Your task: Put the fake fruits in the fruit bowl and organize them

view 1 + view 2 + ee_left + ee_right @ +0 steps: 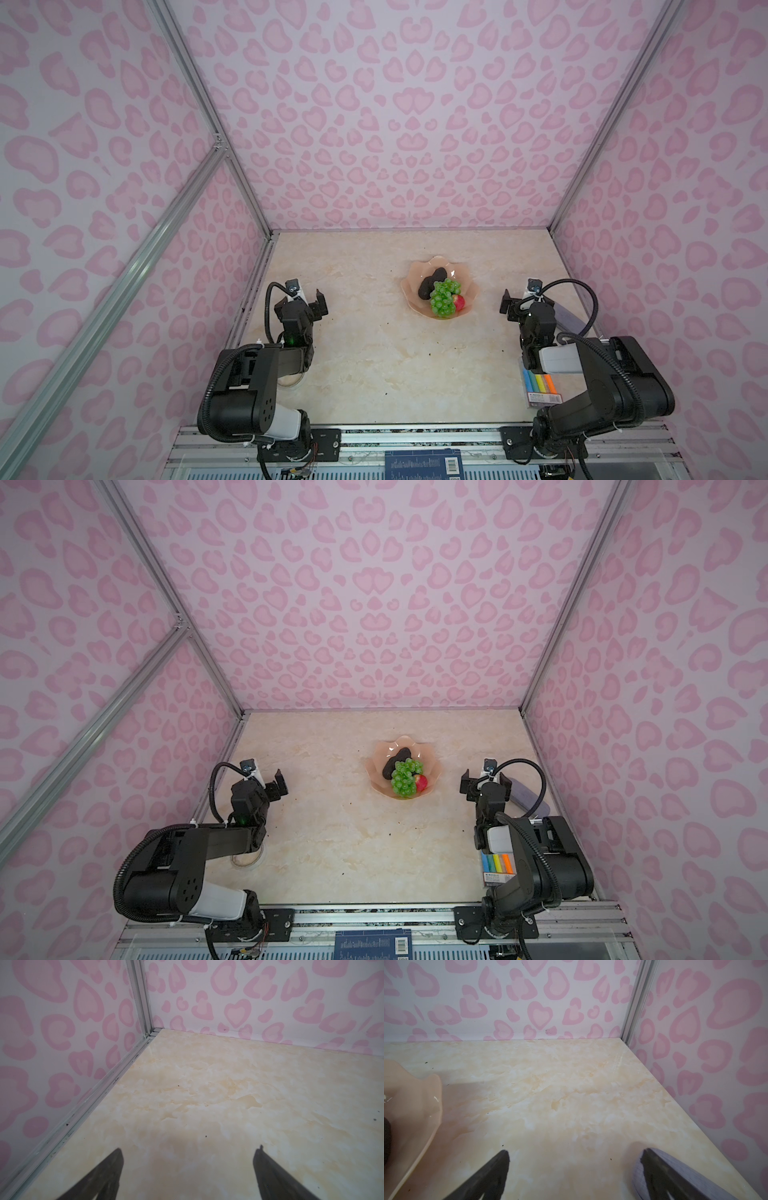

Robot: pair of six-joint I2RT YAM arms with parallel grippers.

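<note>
With the left gripper (309, 301) and right gripper (521, 305) both standing apart and empty, well clear on either side of the bowl (419, 266), the grapes (444, 297), heaped inside it over the avocados (432, 282) and strawberry (459, 302), could be tipped over the low rim by any further rearranging.

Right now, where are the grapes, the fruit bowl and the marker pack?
green grapes (444, 297), in a top view, middle of the bunch.
fruit bowl (432, 262), in a top view, far scalloped rim.
marker pack (539, 383), in a top view, on the coloured markers.
</note>
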